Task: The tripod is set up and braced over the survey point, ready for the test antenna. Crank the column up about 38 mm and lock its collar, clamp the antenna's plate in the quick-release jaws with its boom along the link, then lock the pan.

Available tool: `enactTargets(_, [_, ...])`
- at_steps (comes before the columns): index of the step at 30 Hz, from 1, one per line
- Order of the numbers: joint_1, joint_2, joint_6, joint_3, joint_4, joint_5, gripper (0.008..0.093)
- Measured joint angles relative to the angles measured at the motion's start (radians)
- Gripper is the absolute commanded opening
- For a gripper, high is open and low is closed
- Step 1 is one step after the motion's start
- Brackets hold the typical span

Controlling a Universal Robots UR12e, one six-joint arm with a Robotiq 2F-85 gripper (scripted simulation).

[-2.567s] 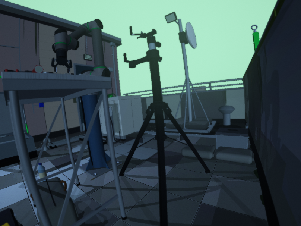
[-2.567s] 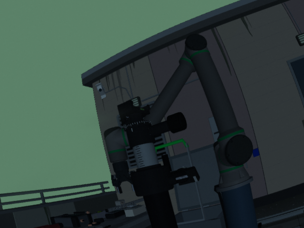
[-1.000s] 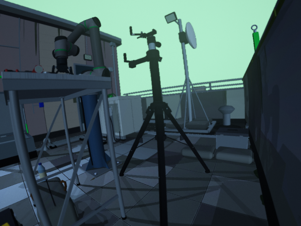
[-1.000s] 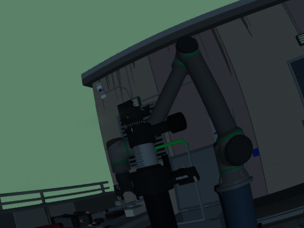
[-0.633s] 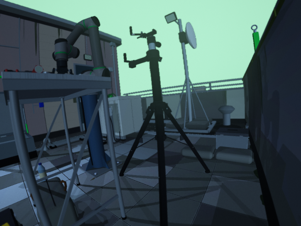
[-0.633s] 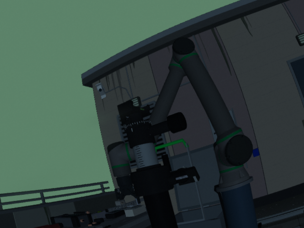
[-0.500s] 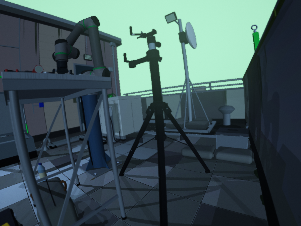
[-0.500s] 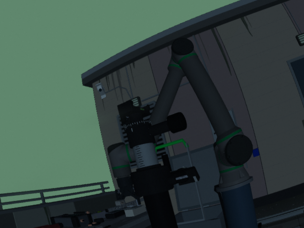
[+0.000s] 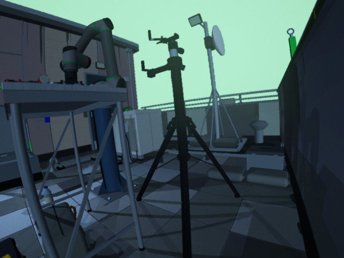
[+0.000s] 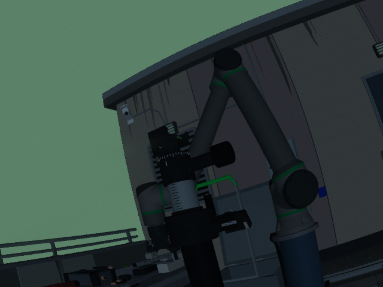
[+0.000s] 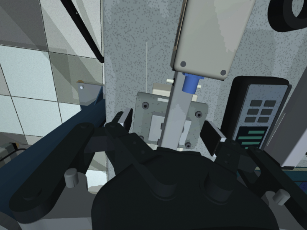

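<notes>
On the grey speckled work table point(image 11: 138, 49) lies the test antenna: a beige flat panel point(image 11: 213, 37) on a grey boom point(image 11: 177, 111) that crosses a square grey mounting plate point(image 11: 171, 119) with corner screws. My gripper point(image 11: 171, 129) hangs open just above that plate, one finger on each side of it, holding nothing. The black tripod point(image 9: 180, 125) stands apart on the tiled roof. Its light column section point(image 10: 182, 196) shows below the pan head point(image 10: 173, 160), and the crank handle point(image 9: 144, 66) sticks out to the left.
A mast with a white dish point(image 9: 218, 40) stands behind the tripod beside sandbags point(image 9: 266, 176). A black handheld meter point(image 11: 257, 114) lies right of the plate, close to my right finger. The table's edge point(image 11: 102, 74) runs just left of the plate. A dark wall point(image 9: 314, 125) bounds the right.
</notes>
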Motion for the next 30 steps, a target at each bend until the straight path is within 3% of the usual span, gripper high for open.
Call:
enactTargets(13, [0.000, 0.000, 0.000, 0.000, -0.001, 0.000, 0.0920])
enactTargets(30, [0.000, 0.000, 0.000, 0.000, -0.001, 0.000, 0.0580])
